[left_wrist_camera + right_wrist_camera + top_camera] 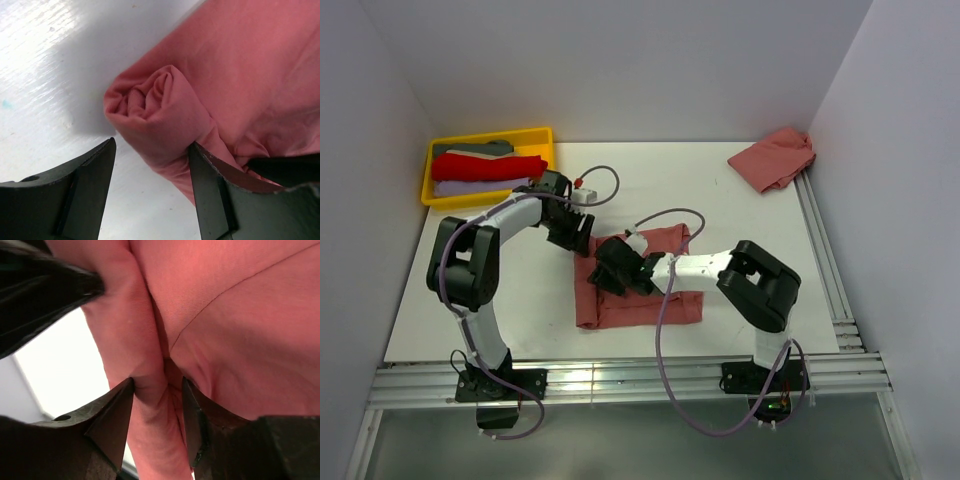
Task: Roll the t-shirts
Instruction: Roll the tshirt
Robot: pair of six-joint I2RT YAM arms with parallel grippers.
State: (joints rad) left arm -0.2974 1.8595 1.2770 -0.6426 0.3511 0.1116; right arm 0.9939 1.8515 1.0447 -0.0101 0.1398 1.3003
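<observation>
My left gripper (pixel 152 145) fills the bottom of its own view with its two black fingers apart. The rolled end of a t-shirt (pixel 155 105) sits between them, against the right-hand finger, with bare table (pixel 60 75) showing beside the other. My right gripper (pixel 158 382) straddles a raised fold of the same t-shirt. The cloth fills the gap between its two fingers, and I cannot tell whether they pinch it or only flank it. From above I count two salmon tees. One lies mid-table under both my wrists. The second t-shirt (pixel 775 158) lies crumpled in the far right corner. One yellow tray (pixel 520 132) at the far left holds three folded cloths: grey, red and lilac.
</observation>
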